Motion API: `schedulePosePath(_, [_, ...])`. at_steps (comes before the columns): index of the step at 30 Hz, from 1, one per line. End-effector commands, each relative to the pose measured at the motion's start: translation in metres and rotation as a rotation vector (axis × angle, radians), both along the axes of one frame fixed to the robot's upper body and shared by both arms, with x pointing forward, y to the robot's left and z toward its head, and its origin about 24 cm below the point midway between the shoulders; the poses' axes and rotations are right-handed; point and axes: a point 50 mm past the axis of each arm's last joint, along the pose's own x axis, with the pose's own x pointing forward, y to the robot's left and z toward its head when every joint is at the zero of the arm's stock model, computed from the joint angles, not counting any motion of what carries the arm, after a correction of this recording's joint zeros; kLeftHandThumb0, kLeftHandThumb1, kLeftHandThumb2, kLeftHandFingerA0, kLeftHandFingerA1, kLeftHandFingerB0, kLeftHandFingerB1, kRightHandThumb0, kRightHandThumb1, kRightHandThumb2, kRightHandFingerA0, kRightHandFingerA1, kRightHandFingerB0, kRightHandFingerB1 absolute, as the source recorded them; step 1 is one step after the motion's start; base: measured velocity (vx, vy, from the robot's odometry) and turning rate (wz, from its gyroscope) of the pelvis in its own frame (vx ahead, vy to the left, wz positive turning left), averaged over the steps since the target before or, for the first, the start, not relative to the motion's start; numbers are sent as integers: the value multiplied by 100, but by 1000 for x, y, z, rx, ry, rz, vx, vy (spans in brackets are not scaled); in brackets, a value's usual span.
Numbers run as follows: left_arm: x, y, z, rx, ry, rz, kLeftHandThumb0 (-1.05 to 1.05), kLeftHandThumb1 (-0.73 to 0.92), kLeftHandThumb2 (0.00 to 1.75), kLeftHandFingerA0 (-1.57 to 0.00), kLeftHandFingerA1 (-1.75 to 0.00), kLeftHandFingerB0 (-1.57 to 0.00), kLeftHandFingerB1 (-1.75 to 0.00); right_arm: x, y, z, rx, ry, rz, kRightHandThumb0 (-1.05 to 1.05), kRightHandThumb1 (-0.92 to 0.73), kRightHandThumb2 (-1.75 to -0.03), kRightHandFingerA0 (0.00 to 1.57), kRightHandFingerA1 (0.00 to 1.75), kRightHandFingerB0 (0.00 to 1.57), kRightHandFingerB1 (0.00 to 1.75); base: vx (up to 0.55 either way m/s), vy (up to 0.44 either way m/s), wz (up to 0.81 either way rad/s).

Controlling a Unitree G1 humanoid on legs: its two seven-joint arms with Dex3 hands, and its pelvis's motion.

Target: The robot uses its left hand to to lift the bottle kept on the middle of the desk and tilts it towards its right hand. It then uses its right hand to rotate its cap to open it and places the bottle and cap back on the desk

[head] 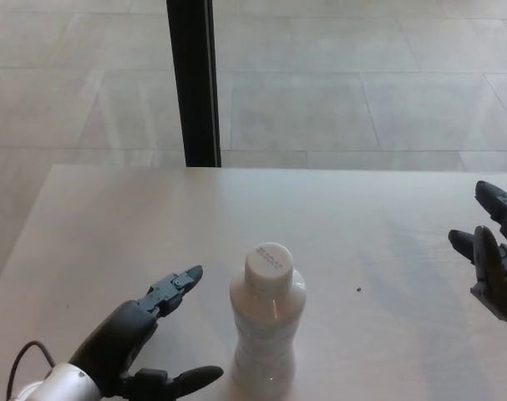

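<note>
White plastic bottle [267, 322] upright near the middle of the pale desk [111, 217], toward the near edge; flat white cap [268, 261] on top, screwed on and pointing straight up, so long axis vertical, tilted neither way; looks light and thin-walled, probably yielding a little under a squeeze, with a smooth, likely slippery skin and shallow ribs lower down; best taken around the ribbed mid-body below the shoulder, firm enough not to slip yet not crushing, leaving the cap and neck free for the other hand. Left hand [140, 330] just beside the bottle on its left, fingers spread wide and holding nothing; upper fingers [176, 286] reaching toward the bottle's shoulder, thumb [190, 380] low near its base, neither touching it. Right hand [495, 259] well apart at the right edge of the desk, only partly in view, fingers spread and empty. Tiny dark speck [358, 291] on the desk between bottle and right hand. Black post [195, 83] standing beyond the far edge of the desk, tiled floor [362, 83] behind. Lift not yet begun; next move, by the look of it, closing the left hand around the body.
</note>
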Motion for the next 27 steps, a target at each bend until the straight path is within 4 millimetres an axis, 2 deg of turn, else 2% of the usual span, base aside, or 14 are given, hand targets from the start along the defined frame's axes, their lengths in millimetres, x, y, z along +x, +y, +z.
schedulePosePath(1, [2,-1,2,7,-39,9,-102,42,80,0,0,0,0,0,-3,2,-21,-18,-16,-80,-89,-68,21,54,10,27,0,0,0])
schedulePosePath(2, [2,-3,1,3,-36,10,-100,54,57,0,0,0,0,0,-3,2,-21,-20,-15,-80,-89,-68,20,54,10,27,0,0,0])
schedulePosePath(3, [2,-4,1,7,-39,9,-100,41,79,0,0,0,0,0,-3,2,-20,-20,-19,-80,-89,-68,21,54,11,27,0,0,0])
schedulePosePath(4, [1,-6,-1,13,-36,6,-99,41,77,0,0,0,0,0,-4,2,-18,-24,-22,-80,-89,-68,20,55,10,27,0,0,0])
schedulePosePath(5, [0,-7,-2,22,-40,-1,-98,51,57,0,0,0,0,0,-4,3,-10,-28,-23,-80,-89,-68,20,55,10,27,0,0,0])
schedulePosePath(7, [-1,-7,-4,32,-36,-5,-97,51,57,0,0,0,0,0,-5,3,-12,-28,-22,-80,-89,-68,19,55,10,27,0,0,0])
schedulePosePath(8, [-3,-8,-5,39,-36,-11,-102,41,76,0,0,0,0,0,-5,3,-15,-29,-22,-80,-89,-68,20,55,10,27,0,0,0])
schedulePosePath(9, [-4,-8,-7,45,-35,-19,-102,41,76,0,0,0,0,0,-5,3,-16,-28,-26,-81,-89,-68,21,55,10,27,0,0,0])
schedulePosePath(14, [-10,-14,-15,60,-3,-43,-96,49,56,0,0,0,0,0,-5,3,-8,-32,-33,-81,-88,-67,21,54,11,28,0,0,0])
schedulePosePath(15, [-10,-16,-16,65,-6,-53,-99,39,76,0,0,0,0,0,-5,3,-9,-33,-32,-80,-88,-68,21,54,10,28,0,0,0])
schedulePosePath(16, [-10,-17,-16,66,-6,-54,-99,39,76,0,0,0,0,0,-5,3,-9,-34,-32,-80,-88,-68,21,54,10,28,0,0,0])
schedulePosePath(17, [-10,-19,-17,70,-10,-61,-100,50,57,0,0,0,0,0,-5,3,-4,-34,-31,-80,-88,-67,20,54,11,27,0,0,0])
schedulePosePath(26, [-5,-42,-13,35,-70,-66,-98,51,57,0,0,0,0,-1,-1,1,-8,-22,-23,-79,-89,-67,22,56,12,27,0,0,0])
schedulePosePath(27, [-4,-43,-12,30,-74,-59,-100,40,76,0,0,0,0,-1,-1,1,-7,-24,-18,-79,-89,-68,21,56,11,27,0,0,0])
